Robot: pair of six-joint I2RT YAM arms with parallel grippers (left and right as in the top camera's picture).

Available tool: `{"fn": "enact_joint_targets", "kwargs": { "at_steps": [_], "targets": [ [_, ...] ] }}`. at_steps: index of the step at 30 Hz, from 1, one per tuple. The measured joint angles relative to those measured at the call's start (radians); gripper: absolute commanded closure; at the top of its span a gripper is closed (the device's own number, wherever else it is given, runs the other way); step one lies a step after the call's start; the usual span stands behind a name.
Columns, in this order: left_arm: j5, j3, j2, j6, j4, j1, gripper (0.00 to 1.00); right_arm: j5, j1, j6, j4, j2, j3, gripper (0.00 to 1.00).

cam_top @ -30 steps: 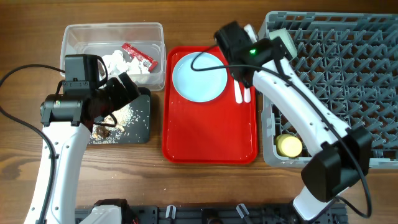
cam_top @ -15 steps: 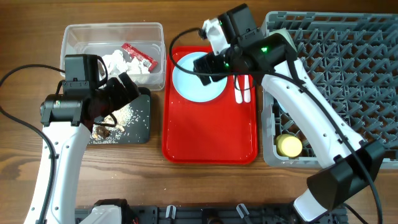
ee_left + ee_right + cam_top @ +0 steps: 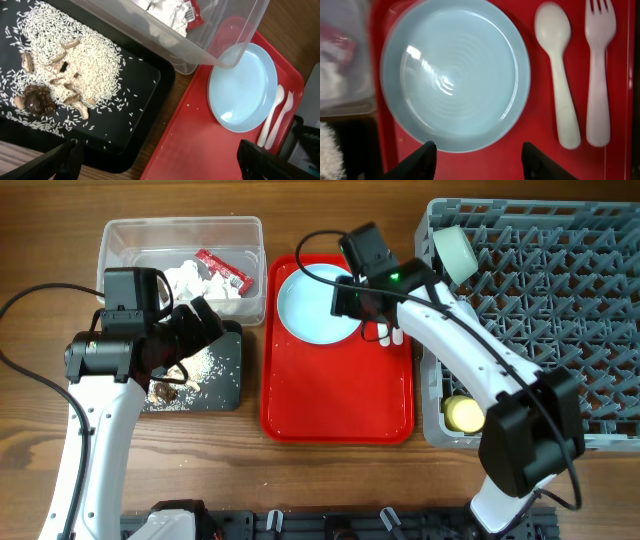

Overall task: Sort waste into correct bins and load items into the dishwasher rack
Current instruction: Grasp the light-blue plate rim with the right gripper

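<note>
Waste: tissue (image 3: 185, 280) and wrapper (image 3: 222, 268) lie in the clear tub (image 3: 120, 235) at 10 o'clock on the bench; food scraps (image 3: 200, 365) on the black tray (image 3: 228, 395); sorting looks done
Rack (image 3: 560, 300): at 3 o'clock; pale green bowl (image 3: 455, 252) at its 11 o'clock corner
Left to load: plate (image 3: 305, 305), spoon (image 3: 560, 90), fork (image 3: 599, 75), all on the red tray (image 3: 335, 400)
Right jaws: spread, empty, above the plate
Left jaws: spread, empty, over the black tray

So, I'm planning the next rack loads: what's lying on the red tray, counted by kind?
Light blue plate: 1
White spoon: 1
White fork: 1
Total: 3
</note>
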Motion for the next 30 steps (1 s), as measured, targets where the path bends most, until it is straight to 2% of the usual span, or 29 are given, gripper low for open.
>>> {"fn": "enact_joint_targets", "kwargs": {
  "at_steps": [6,12,14,19,26,30],
  "targets": [
    [0.0,0.0,0.0,0.0,0.0,0.0,0.0,0.03,0.0,0.086,0.034,0.071,-0.066,0.55],
    [0.0,0.0,0.0,0.0,0.0,0.0,0.0,0.034,0.0,0.114,0.078,0.148,-0.072,0.63],
    [0.0,0.0,0.0,0.0,0.0,0.0,0.0,0.034,0.0,0.116,0.087,0.169,-0.072,0.69],
    [0.0,0.0,0.0,0.0,0.0,0.0,0.0,0.036,0.0,0.134,0.092,0.192,-0.072,0.95],
    [0.0,0.0,0.0,0.0,0.0,0.0,0.0,0.025,-0.003,0.132,0.078,0.19,-0.061,0.96],
    [0.0,0.0,0.0,0.0,0.0,0.0,0.0,0.024,-0.008,0.055,-0.01,0.17,-0.035,0.96]
  ]
}}
